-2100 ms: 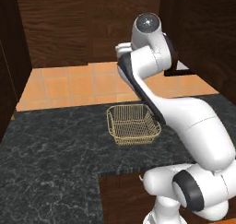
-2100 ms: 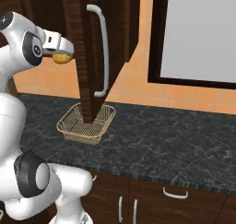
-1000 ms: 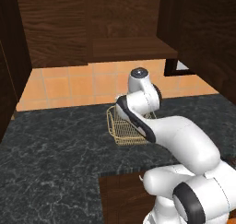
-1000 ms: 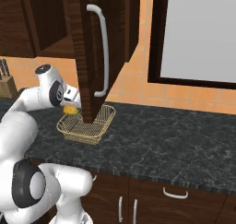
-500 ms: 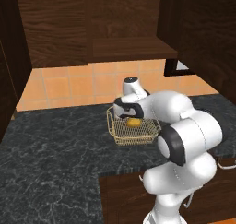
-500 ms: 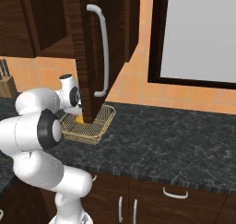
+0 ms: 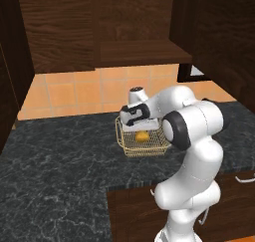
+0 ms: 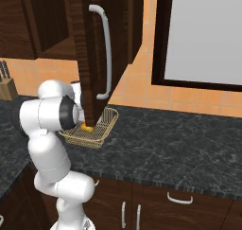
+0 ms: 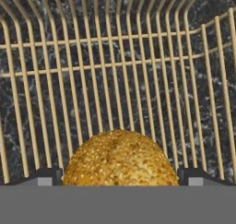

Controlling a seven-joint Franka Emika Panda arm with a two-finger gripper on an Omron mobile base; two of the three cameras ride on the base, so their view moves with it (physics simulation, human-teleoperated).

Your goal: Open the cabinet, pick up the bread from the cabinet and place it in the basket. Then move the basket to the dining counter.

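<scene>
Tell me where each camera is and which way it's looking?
Left base view: behind the arm on its left, looking forward and down at the basket on the black counter; the arm rises at lower right.
Right base view: behind on the right, facing the open cabinet; the arm rises at lower left.
Hand view: on the hand, looking into the basket at the bread held in the gripper.
All share basket and bread.

You had no text, label, brand, number or sign to read anywhere in these views; no surface carried legible writing.
</scene>
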